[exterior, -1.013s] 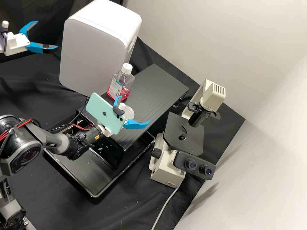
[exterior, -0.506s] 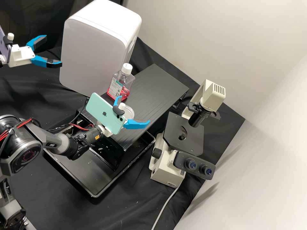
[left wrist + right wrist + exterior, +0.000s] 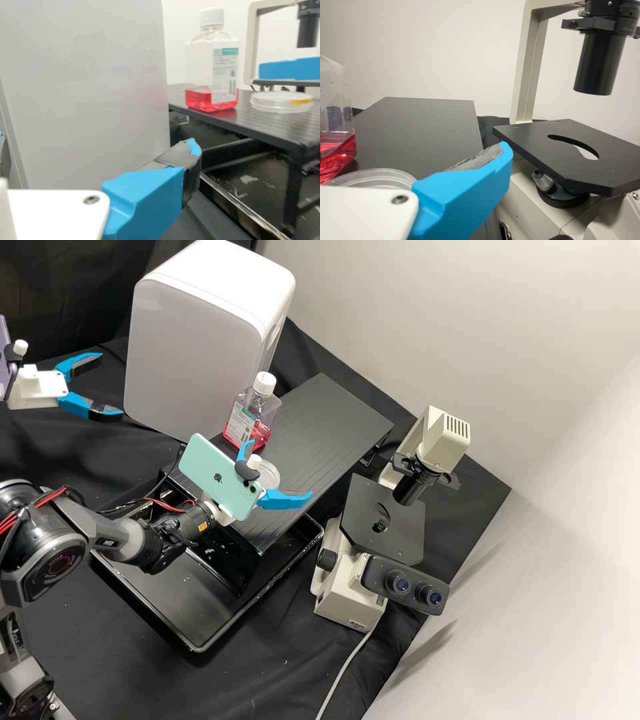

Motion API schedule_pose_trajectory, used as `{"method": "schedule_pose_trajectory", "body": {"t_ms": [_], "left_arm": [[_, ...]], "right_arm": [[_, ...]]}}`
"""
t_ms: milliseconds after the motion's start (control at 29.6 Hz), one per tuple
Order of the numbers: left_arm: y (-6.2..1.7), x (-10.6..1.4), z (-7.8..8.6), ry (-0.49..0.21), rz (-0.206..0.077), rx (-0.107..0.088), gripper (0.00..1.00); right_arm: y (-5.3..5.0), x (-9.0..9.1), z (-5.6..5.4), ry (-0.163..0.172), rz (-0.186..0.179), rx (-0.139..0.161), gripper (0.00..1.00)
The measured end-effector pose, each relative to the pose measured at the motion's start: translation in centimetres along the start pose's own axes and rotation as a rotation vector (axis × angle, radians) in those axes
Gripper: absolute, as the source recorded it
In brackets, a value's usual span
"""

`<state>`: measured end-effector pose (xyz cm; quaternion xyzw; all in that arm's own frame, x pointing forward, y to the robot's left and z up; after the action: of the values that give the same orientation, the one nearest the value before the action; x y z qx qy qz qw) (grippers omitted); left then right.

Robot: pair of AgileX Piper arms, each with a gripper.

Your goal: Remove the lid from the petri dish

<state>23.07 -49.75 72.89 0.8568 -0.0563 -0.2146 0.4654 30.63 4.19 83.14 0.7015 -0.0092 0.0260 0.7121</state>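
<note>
A clear petri dish (image 3: pixel 269 474) with its lid on rests on the black raised platform (image 3: pixel 327 427), close to its near-left end. My right gripper (image 3: pixel 280 469) hovers at the dish, open, one blue finger on either side and nothing held. The right wrist view shows the dish (image 3: pixel 370 178) just beside that gripper's finger (image 3: pixel 470 192). My left gripper (image 3: pixel 110 385) hangs open and empty far to the left, by the white box. From it I see the dish (image 3: pixel 282 101) lying flat past the flask.
A flask of red liquid (image 3: pixel 252 415) stands on the platform right behind the dish. A big white box (image 3: pixel 200 333) sits at the back left. A black tray (image 3: pixel 193 633) lies under the platform. A microscope (image 3: pixel 393 527) stands to the right.
The left gripper has come down in front of the white box, still open. The right gripper and the dish have not moved.
</note>
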Motion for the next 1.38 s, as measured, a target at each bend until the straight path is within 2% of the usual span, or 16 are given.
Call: {"method": "schedule_pose_trajectory", "body": {"t_ms": [68,135,338,439,675,912,1013,1182,1283,1384], "left_arm": [[-0.1,-0.6,0.4,-0.016,-0.007,0.0,1.0],[-0.28,-1.3,0.9,-0.051,-0.021,0.011,1.0],[-0.76,-2.5,2.3,-0.164,-0.053,0.099,1.0],[-0.84,-3.1,2.8,-0.209,-0.059,0.127,1.0],[-0.89,-4.1,3.3,-0.257,-0.063,0.145,1.0],[-1.08,-4.2,3.7,-0.289,-0.072,0.152,1.0],[-1.52,-4.1,3.9,-0.316,-0.1,0.134,1.0],[-1.89,-3.7,4.0,-0.333,-0.129,0.077,1.0],[-1.95,-3.3,4.0,-0.33,-0.136,0.042,1.0],[-2.16,-3.1,4.0,-0.327,-0.148,0.025,1.0]], "right_arm": [[0.0,0.0,0.0,0.0,0.0,0.0,1.0],[0.0,0.0,0.0,0.0,0.0,0.0,1.0],[0.0,0.0,0.0,0.0,0.0,0.0,1.0],[0.0,0.0,0.0,0.0,0.0,0.0,1.0],[0.0,0.0,0.0,0.0,0.0,0.0,1.0],[0.0,0.0,0.0,0.0,0.0,0.0,1.0],[0.0,0.0,0.0,0.0,0.0,0.0,1.0],[0.0,0.0,0.0,0.0,0.0,0.0,1.0],[0.0,0.0,0.0,0.0,0.0,0.0,1.0],[0.0,0.0,0.0,0.0,0.0,0.0,1.0]]}}
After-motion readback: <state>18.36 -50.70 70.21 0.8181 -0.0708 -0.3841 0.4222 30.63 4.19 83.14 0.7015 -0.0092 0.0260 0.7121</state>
